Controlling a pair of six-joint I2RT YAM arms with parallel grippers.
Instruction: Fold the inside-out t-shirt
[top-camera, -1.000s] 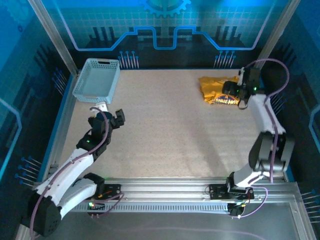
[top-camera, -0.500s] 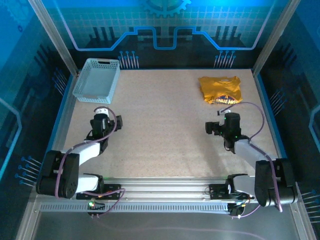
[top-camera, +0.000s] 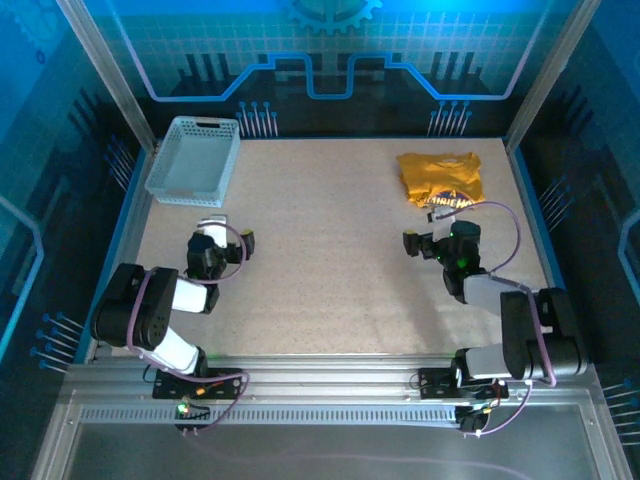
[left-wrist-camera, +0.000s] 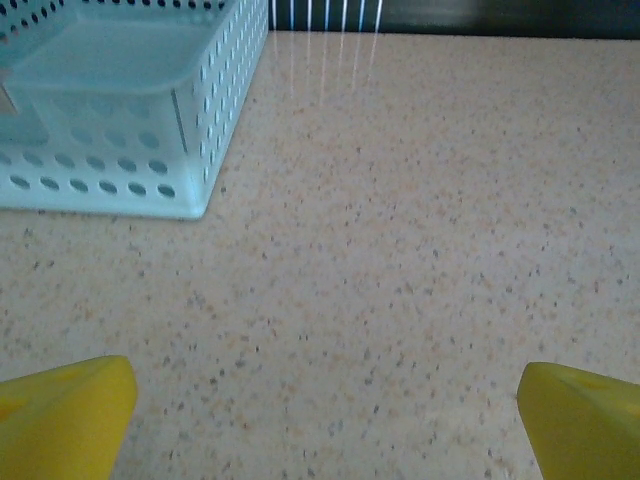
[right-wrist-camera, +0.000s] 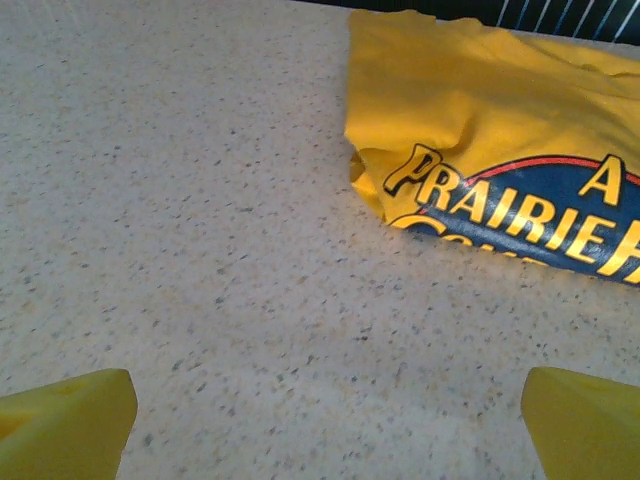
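The mustard-yellow t-shirt (top-camera: 440, 178) lies folded into a small bundle at the back right of the table, with its printed lettering facing up along the near edge. In the right wrist view the t-shirt (right-wrist-camera: 480, 110) sits just ahead and to the right of my right gripper (right-wrist-camera: 325, 425), apart from it. That right gripper (top-camera: 440, 232) rests low over the table in front of the shirt, open and holding nothing. My left gripper (top-camera: 228, 235) is at the left side, near the basket. It stands open over bare table, as the left gripper (left-wrist-camera: 320, 420) shows in its wrist view.
A light blue lattice basket (top-camera: 195, 160) stands at the back left corner; the basket (left-wrist-camera: 110, 110) is ahead and left of my left gripper. Metal frame posts and blue walls border the table (top-camera: 330, 250). Both arms are folded back toward the near rail.
My right gripper has left the shirt and drawn back toward the near side; the shirt stays at the back right. The left arm has also folded back toward its base.
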